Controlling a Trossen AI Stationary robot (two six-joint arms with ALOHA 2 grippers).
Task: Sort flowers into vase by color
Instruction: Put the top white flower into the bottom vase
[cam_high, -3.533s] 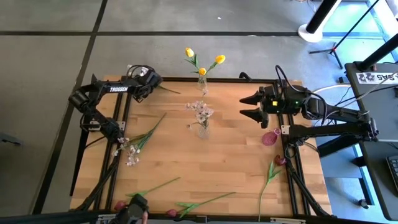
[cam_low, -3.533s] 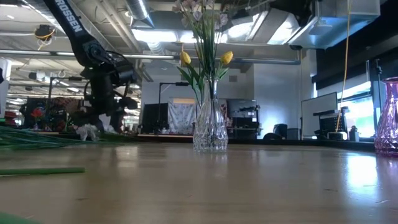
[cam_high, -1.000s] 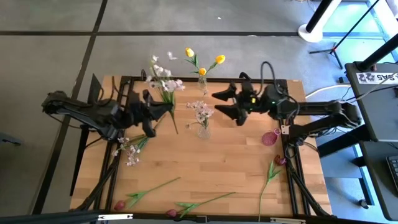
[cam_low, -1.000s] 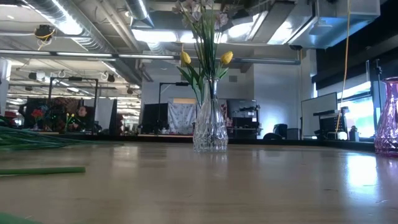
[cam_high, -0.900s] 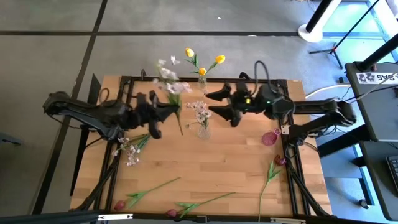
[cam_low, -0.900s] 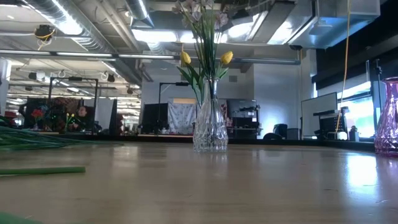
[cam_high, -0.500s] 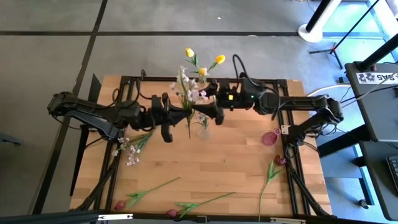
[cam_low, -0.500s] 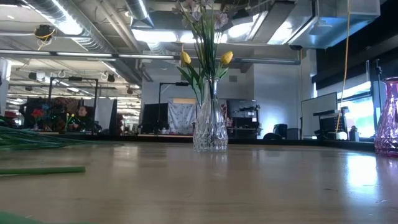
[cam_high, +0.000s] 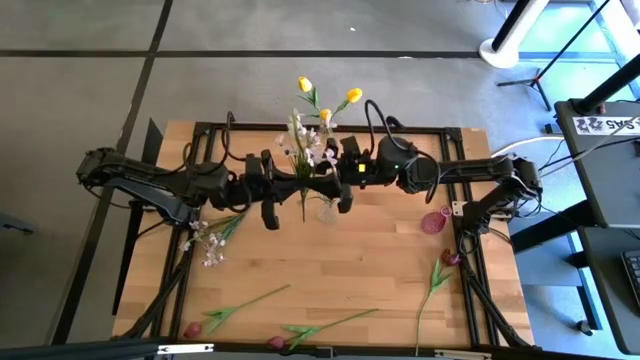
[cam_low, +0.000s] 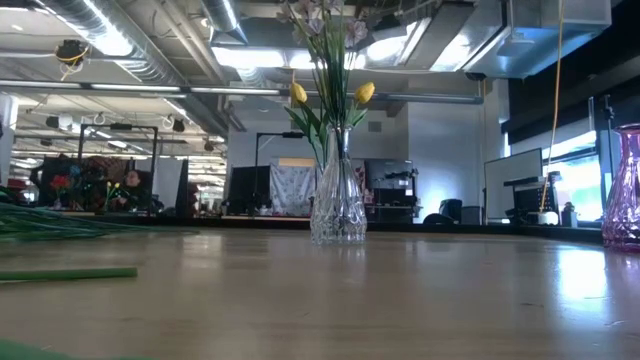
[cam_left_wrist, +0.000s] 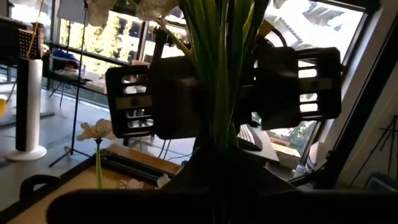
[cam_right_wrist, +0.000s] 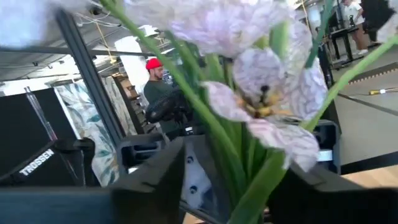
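Note:
My left gripper (cam_high: 291, 183) is shut on a spray of white-pink blossoms (cam_high: 300, 145), held high over the table's middle. My right gripper (cam_high: 322, 179) faces it from the right, open, with one finger (cam_right_wrist: 158, 180) on either side of the spray's green stems (cam_right_wrist: 245, 180); whether they touch, I cannot tell. Below stands a clear vase (cam_high: 327, 210) with white-pink blossoms in it. Yellow tulips (cam_high: 326, 100) stand in a second clear vase (cam_high: 325, 132) at the far edge. A pink vase (cam_high: 433, 222) stands to the right. My left gripper pinches the spray's bundled green stems (cam_left_wrist: 219, 134) between its two fingers, below the blossoms. The fingers come level from the table's left and lie across the stems. The spray is lifted clear of the table, and its lower stem end (cam_high: 303, 214) reaches past the gripper.
Another white-pink spray (cam_high: 210, 240) lies on the table's left part. Dark red tulips lie at the near edge (cam_high: 240, 305), (cam_high: 325, 327) and at the right (cam_high: 436, 278). The low view shows the clear vase (cam_low: 338, 200) and the pink vase (cam_low: 625, 190).
My left gripper has carried the spray toward the table's right, from the far left part to over the middle vase. My right gripper has gone toward the table's left until its fingers stand about the spray's stems.

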